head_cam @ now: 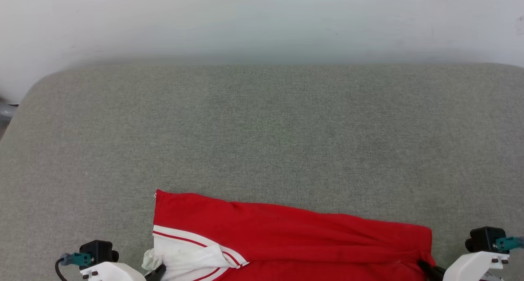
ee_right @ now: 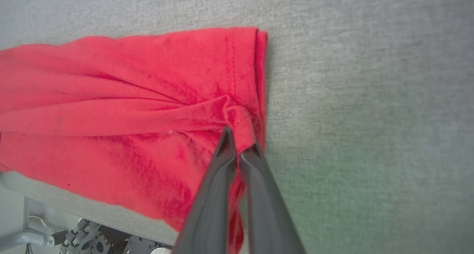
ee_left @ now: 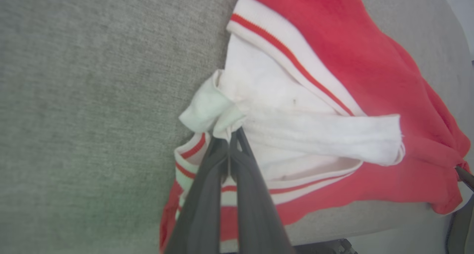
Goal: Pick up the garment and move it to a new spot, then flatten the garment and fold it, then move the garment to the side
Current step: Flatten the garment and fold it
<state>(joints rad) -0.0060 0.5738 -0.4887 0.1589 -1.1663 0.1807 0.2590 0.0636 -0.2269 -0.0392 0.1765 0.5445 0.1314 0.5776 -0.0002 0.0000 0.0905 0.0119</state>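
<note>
The garment (head_cam: 286,232), red with a white sleeve and red-and-white trim, lies stretched along the near edge of the grey padded table (head_cam: 262,129), a strip of grey showing between it and that edge. My left gripper (ee_left: 229,139) is shut on a bunched piece of the white sleeve (ee_left: 296,128) at the garment's left end (head_cam: 180,252). My right gripper (ee_right: 237,139) is shut on a pinch of the red hem (ee_right: 240,117) at the garment's right end (head_cam: 421,260). The cloth between the two grips shows long folds. No lettering is visible.
The grey padded surface spreads far and wide beyond the garment to a pale wall (head_cam: 262,19). Its rounded left corner (head_cam: 28,96) and near edge (ee_right: 74,206) show. Below the edge, parts of the robot's base (ee_right: 92,243) appear.
</note>
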